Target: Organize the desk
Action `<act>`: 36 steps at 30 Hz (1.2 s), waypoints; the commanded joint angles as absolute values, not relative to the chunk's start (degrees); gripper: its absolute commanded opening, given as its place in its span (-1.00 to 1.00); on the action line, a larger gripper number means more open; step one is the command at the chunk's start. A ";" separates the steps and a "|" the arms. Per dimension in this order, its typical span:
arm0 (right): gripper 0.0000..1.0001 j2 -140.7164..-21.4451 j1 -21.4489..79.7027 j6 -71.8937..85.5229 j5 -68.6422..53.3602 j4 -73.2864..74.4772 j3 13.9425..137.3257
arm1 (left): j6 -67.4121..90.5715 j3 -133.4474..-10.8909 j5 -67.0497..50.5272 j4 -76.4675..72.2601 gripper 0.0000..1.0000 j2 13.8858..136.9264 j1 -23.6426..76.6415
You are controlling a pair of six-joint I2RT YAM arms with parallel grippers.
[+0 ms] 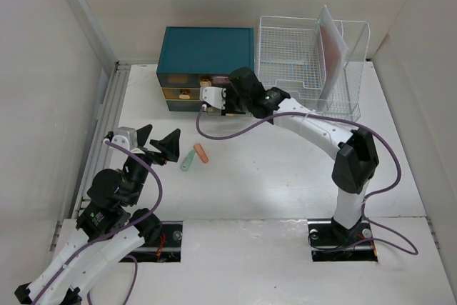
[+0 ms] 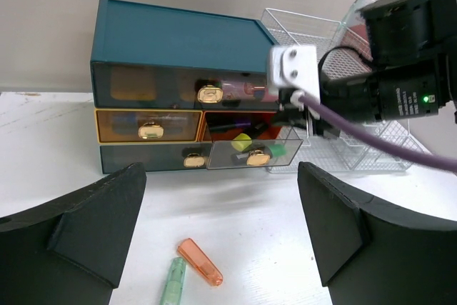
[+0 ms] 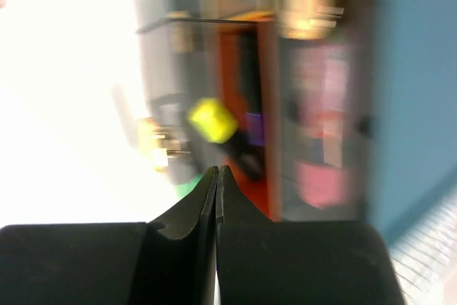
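The white desk (image 1: 271, 176) carries a short orange marker cap (image 1: 201, 153) and a pale green one (image 1: 188, 161), lying side by side left of centre. My left gripper (image 1: 158, 141) hovers just left of them, open and empty. In the left wrist view, the orange cap (image 2: 201, 262) and green cap (image 2: 173, 283) lie between its wide black fingers (image 2: 93, 226). My right gripper (image 1: 214, 98) is at the front of the teal drawer box (image 1: 206, 51), shut on nothing. In the blurred right wrist view its tips (image 3: 216, 173) meet before an open drawer holding a yellow-capped marker (image 3: 212, 121).
The small right-hand drawer (image 2: 250, 151) stands pulled out with markers inside. A white wire rack (image 1: 293, 55) holding a pink-tinted board stands right of the drawer box. A ribbed metal rail (image 1: 107, 126) runs along the desk's left edge. Purple cables loop from both arms.
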State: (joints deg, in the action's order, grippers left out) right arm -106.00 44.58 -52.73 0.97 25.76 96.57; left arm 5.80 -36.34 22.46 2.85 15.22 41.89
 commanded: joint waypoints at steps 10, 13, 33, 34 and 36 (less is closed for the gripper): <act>-1.00 -112.14 44.03 -51.78 -9.50 34.03 98.17 | 5.01 -36.30 22.68 0.53 0.69 14.68 41.66; -1.00 -112.68 44.03 -49.58 -4.06 29.38 97.56 | 5.01 -36.30 22.68 0.53 0.69 14.68 41.66; -1.00 -119.36 44.03 -44.12 26.35 6.25 95.97 | 5.01 -36.30 22.68 0.53 0.69 14.68 41.66; -1.00 -119.88 44.03 -44.12 27.06 4.94 95.98 | 5.01 -36.30 22.68 0.53 0.69 14.68 41.66; -1.00 -119.88 44.03 -44.12 27.68 4.92 95.98 | 5.01 -36.30 22.68 0.53 0.69 14.68 41.66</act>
State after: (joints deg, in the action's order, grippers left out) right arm -119.77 44.31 -44.99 23.59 11.55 94.00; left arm 5.80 -36.34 22.52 2.85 15.22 41.89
